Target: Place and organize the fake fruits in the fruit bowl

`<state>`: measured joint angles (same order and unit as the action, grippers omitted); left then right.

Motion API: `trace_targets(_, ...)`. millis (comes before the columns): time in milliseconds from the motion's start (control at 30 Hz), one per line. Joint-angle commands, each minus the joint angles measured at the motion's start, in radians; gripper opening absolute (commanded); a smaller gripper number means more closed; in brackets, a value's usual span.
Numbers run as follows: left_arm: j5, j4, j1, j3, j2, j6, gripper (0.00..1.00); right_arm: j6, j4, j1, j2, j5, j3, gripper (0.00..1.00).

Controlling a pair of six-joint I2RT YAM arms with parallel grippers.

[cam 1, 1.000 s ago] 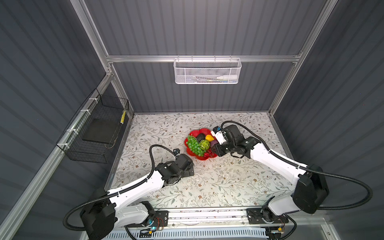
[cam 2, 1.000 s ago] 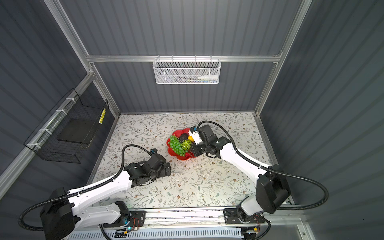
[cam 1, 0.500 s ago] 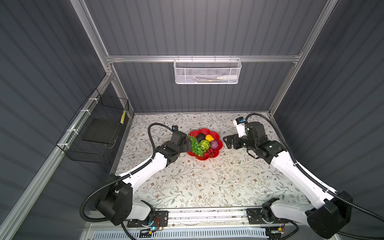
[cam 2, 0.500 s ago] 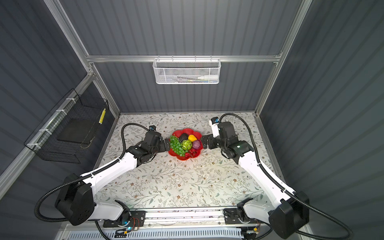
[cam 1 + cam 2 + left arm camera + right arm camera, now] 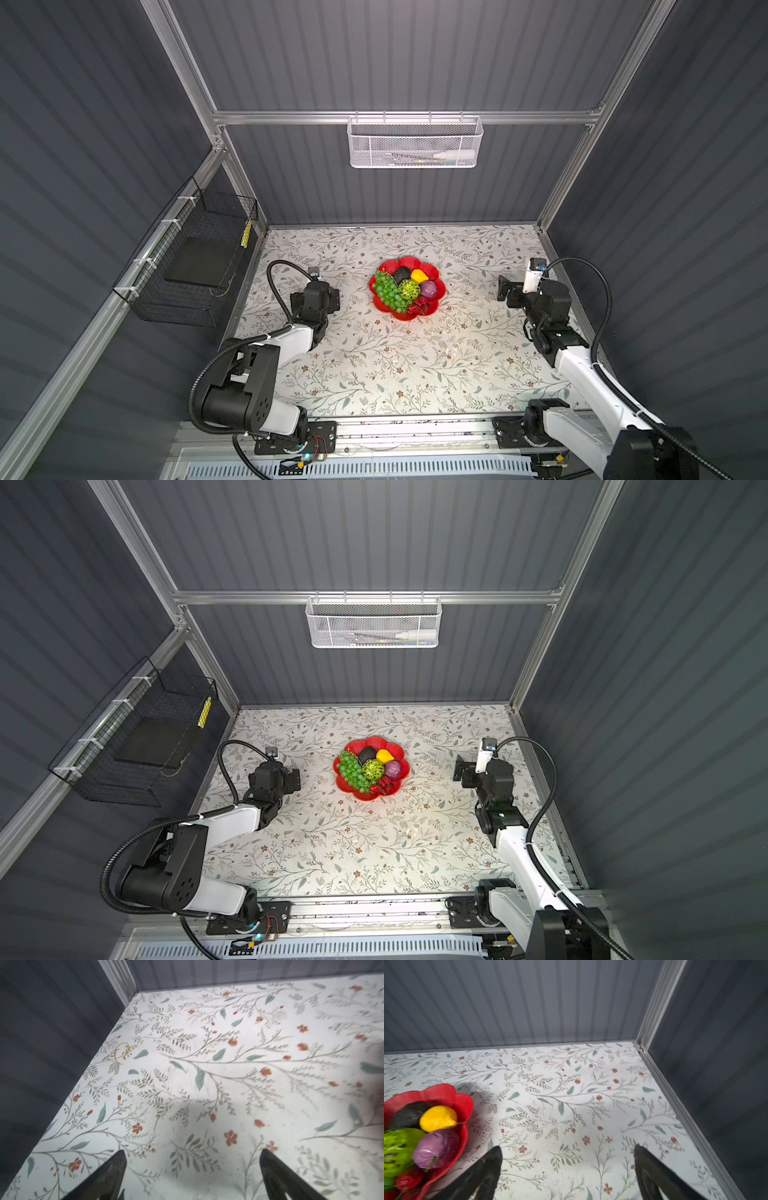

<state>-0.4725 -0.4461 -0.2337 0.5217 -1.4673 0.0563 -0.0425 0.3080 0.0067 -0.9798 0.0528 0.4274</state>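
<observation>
Though apart, fruit bowl (image 5: 433, 306) btwn grippers (image 5: 335, 300) (image 5: 503, 288)

The fruit bowl (image 5: 409, 263) is glossy red. The grape bunch (image 5: 386, 291) is green, the avocado (image 5: 401, 274) near-black, the pear (image 5: 419, 275) yellow, the bumpy ball (image 5: 409, 289) lime-green, the round fruit (image 5: 429, 289) purple, the cherries (image 5: 417, 308) red. The bench (image 5: 395, 365) is white, patterned with grey-green sprigs and rust flowers.

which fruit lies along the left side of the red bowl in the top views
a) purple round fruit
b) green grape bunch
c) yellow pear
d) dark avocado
b: in both top views the green grape bunch stretches down the left side of the fruit bowl, while the purple round fruit sits on the right.
</observation>
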Motion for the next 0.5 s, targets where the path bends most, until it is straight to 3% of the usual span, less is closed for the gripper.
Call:
trace_targets(0, -0.004, -0.245, 0.019, -0.017, -0.024, -0.103, 1.0, -0.044, 0.253, -0.049, -0.019, 0.009, -0.083, 0.99)
trace_targets(200, 0.058, -0.354, 0.09, -0.05, -0.099, -0.072, 1.0, -0.055, 0.527, -0.103, -0.229, -0.05, -0.132, 0.99)
trace_targets(267, 0.084, -0.405, 0.107, -0.061, -0.136, -0.064, 1.0, -0.06, 0.438, -0.12, -0.293, -0.095, -0.065, 0.99)
trace_targets(367, 0.104, -0.486, 0.124, -0.081, -0.198, -0.048, 1.0, -0.055, 0.523, -0.137, -0.388, -0.177, -0.07, 0.99)
trace_targets(433, 0.11, -0.545, 0.13, -0.074, -0.259, -0.054, 1.0, -0.049, 0.668, -0.136, -0.459, -0.195, -0.115, 0.99)
trace_targets(467, 0.108, -0.49, 0.131, -0.06, -0.252, -0.046, 1.0, -0.053, 0.753, -0.136, -0.487, -0.193, -0.141, 0.99)
